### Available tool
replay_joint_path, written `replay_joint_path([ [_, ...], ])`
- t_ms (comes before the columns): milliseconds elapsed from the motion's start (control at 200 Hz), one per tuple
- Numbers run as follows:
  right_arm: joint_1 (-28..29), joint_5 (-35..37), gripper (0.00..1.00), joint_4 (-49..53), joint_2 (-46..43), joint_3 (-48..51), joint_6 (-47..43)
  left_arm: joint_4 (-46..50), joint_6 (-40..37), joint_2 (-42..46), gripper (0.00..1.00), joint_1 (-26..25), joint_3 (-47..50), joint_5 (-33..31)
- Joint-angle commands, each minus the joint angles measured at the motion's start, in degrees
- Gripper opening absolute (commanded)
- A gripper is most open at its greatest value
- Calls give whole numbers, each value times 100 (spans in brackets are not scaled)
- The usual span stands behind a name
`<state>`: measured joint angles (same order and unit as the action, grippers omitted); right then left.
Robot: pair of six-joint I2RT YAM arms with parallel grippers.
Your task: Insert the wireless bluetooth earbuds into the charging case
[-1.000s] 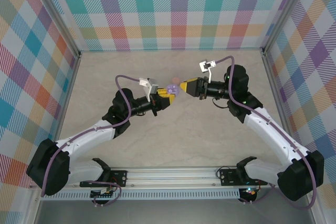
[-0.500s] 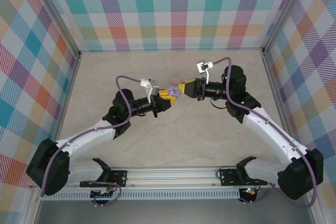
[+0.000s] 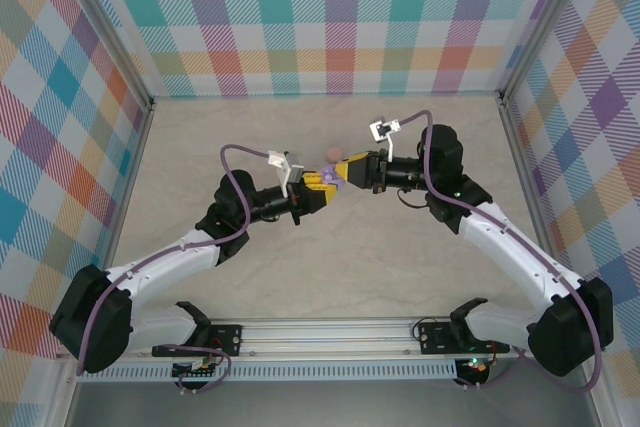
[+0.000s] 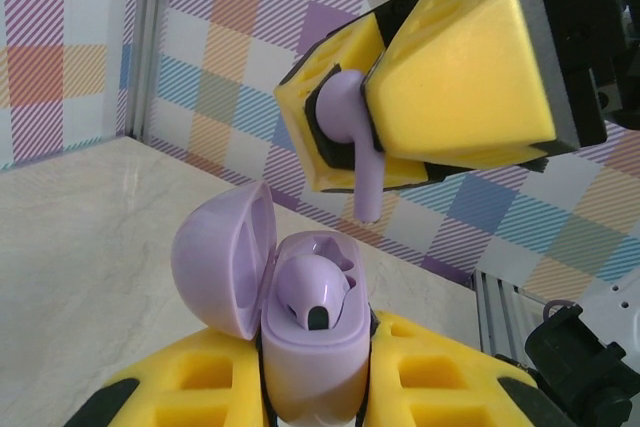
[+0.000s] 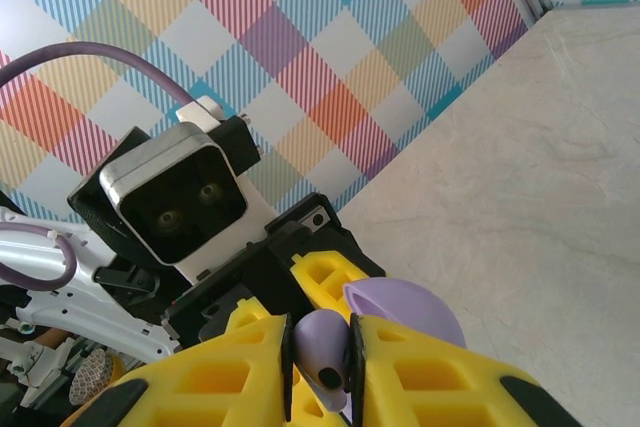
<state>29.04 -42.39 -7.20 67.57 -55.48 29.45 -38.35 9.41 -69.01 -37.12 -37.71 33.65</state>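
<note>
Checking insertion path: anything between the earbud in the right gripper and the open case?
Nothing: in the left wrist view, a bare gap separates the held earbud from the case.

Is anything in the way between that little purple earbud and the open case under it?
Nothing visible. The purple earbud in the right end effector hangs over the open charging case, its lid tipped aside. One seated earbud fills one pocket.
</note>
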Motion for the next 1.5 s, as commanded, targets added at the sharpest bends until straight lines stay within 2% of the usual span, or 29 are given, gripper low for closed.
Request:
replay_joint_path([
  [0, 54, 14, 24, 8, 19, -160, -177, -352, -97, 178, 20, -89, -12, 107],
  [1215, 154, 82, 25, 417, 120, -279, -464, -372, -71, 262, 21, -114, 21, -82],
  [1495, 155, 116, 28, 525, 67, -288, -533, -368, -71, 277, 21, -116, 45, -93],
])
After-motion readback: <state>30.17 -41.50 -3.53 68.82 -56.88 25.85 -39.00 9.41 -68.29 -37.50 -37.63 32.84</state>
